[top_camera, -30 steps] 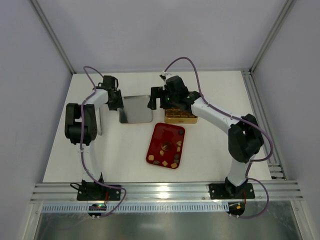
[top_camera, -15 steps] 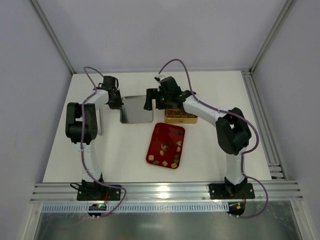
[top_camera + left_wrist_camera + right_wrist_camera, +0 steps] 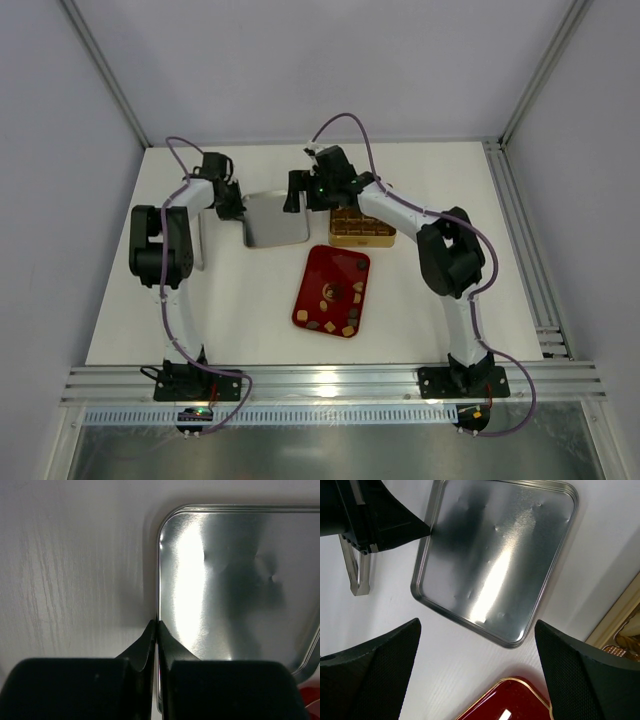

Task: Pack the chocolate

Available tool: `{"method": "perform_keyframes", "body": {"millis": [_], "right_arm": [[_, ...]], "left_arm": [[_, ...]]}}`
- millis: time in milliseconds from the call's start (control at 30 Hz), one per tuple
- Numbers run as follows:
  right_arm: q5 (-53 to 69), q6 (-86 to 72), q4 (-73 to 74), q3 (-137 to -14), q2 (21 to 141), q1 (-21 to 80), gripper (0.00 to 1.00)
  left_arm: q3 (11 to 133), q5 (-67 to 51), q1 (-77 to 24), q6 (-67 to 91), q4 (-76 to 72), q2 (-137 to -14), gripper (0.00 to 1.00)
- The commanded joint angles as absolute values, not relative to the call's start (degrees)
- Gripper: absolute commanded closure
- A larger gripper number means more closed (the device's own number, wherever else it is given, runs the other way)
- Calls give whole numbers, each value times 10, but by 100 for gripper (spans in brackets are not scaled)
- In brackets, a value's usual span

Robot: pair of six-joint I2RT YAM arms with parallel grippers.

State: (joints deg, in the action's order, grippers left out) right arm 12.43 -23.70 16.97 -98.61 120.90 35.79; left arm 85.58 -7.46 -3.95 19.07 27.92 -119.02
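Several small tan, cream and dark brown chocolates [image 3: 330, 295] lie on the red tray [image 3: 318, 262] at mid table. The gold gridded tin [image 3: 361, 228] stands just behind it. A silver lid [image 3: 275, 222] lies left of the tin. My left gripper [image 3: 238, 205] is shut on the lid's left rim, which shows pinched between the fingers in the left wrist view [image 3: 157, 625]. My right gripper [image 3: 297, 195] is open and empty, above the lid's right side; its wrist view [image 3: 476, 630] looks down on the lid [image 3: 495, 565] and a corner of the red tray [image 3: 505, 702].
Metal tongs [image 3: 357, 570] lie on the table left of the lid, beside the left arm [image 3: 199, 240]. A corner of the gold tin [image 3: 620, 620] shows at the right edge of the right wrist view. Metal rails run along the table's right and near edges.
My right gripper has moved slightly left and down above the lid's right side. The lid has turned slightly. My left gripper has stayed at the lid's left rim.
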Motion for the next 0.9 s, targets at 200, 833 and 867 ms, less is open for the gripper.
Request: {"method": "perform_keyframes", "body": {"millis": [200,833,867], "right_arm": [[136,-217,210,-1072,1244,344,6],[126,-206,258,-1130,1297,343,7],[128,-209,258,-1132,1297,343,7]], "left_arm": [[872,-157,-9,193,309,-1136,100],[866,-170,-3,196,317,-1143,72],[865,-169,-4,196,317,-1146,71]]}}
